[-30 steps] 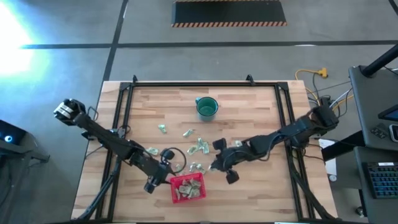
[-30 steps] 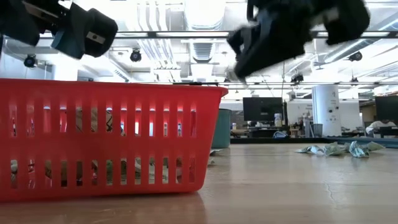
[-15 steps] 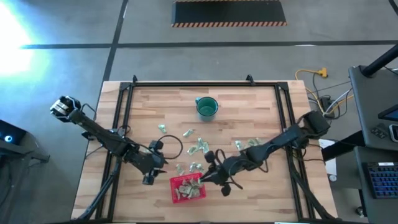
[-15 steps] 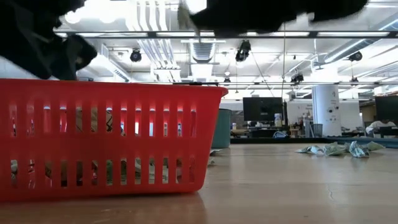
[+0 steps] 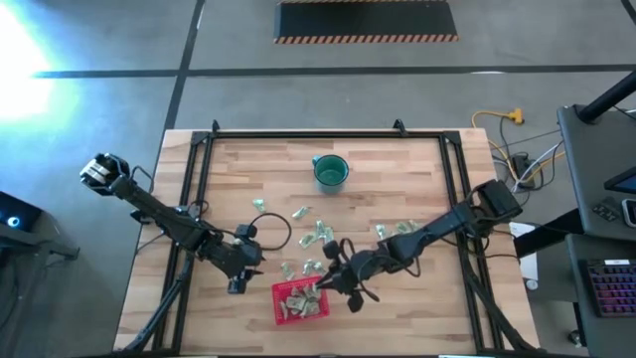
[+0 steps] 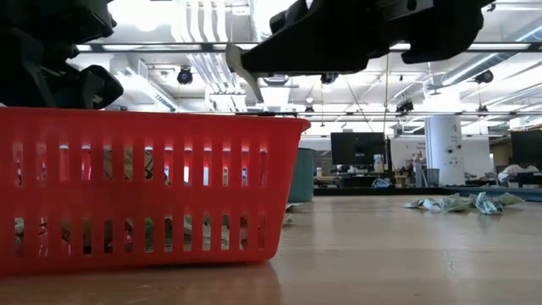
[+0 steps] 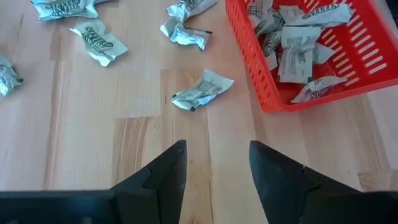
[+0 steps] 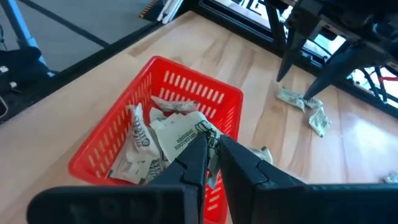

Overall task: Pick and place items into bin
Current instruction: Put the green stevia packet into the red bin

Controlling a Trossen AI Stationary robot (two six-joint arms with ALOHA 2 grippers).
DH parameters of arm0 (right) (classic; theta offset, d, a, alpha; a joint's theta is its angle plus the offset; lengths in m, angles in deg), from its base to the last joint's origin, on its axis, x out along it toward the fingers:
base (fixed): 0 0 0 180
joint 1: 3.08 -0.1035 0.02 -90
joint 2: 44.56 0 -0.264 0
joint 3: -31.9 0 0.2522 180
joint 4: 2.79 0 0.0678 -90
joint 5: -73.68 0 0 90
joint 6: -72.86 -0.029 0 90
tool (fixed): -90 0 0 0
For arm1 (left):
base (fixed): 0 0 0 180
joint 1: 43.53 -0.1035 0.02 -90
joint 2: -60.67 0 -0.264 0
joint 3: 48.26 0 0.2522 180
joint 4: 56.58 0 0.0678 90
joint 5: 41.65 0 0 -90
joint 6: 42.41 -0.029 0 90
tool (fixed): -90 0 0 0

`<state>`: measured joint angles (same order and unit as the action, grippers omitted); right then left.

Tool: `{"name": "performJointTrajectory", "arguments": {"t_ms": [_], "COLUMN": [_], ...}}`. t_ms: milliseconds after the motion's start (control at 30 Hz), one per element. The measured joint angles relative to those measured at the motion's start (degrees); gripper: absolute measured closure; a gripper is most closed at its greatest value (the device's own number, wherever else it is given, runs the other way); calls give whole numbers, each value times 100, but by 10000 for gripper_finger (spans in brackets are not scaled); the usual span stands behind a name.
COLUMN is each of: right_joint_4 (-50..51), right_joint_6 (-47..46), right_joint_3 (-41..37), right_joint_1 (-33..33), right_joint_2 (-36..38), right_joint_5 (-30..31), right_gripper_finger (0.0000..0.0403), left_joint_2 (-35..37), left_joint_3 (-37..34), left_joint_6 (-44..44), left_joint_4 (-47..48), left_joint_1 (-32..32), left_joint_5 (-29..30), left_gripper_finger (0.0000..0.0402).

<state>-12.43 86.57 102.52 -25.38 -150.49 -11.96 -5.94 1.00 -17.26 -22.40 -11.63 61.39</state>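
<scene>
Holding crinkled pale packet [image 8: 186, 138] over red slatted bin [image 8: 118, 140] | right claw [image 8: 210, 155] clamped | left claw [image 7: 214, 163] apart, empty

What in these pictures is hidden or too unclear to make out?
- Print on the pale green wrapped packets: too small in the high and low views.
- Packet in the right gripper: right wrist view, mostly hidden by its dark fingers.
- Red square plastic basket: low view, cut off by the picture's left edge; its slatted wall screens its contents.

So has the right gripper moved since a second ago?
Yes. In the high view the right gripper has shifted left toward the red bin, now at its upper right corner.
</scene>
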Motion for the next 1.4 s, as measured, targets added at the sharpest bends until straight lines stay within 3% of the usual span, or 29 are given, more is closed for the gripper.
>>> {"name": "performJointTrajectory", "arguments": {"t_ms": [233, 500, 667, 867, 1100, 1400], "right_joint_4": [-8, -15, 92, 1167, 2488, 2638], "right_joint_6": [-21, -155, -77, -154, -643, -756], "right_joint_3": [-2, -4, 4, 11, 11, 11], "right_joint_1": [-5, 20, 35, 30, 22, 7], "right_joint_2": [-2, -17, 53, 498, 887, 925], "right_joint_5": [-344, -288, -273, -40, 334, 313], "right_gripper_finger": [338, 266, 241, 244, 262, 276], "left_joint_2": [0, 0, 0, 0, 0, 0], "left_joint_3": [0, 0, -29, -215, -334, -417], "left_joint_6": [-2, -1, 9, 288, 1194, 1305], "left_joint_4": [-1, -2, 1, 109, 1306, 1558], "left_joint_1": [0, 4, 4, 4, -2, -4], "left_joint_5": [0, 0, 2, 103, 819, 1267], "left_gripper_finger": [244, 244, 244, 244, 244, 244]}}
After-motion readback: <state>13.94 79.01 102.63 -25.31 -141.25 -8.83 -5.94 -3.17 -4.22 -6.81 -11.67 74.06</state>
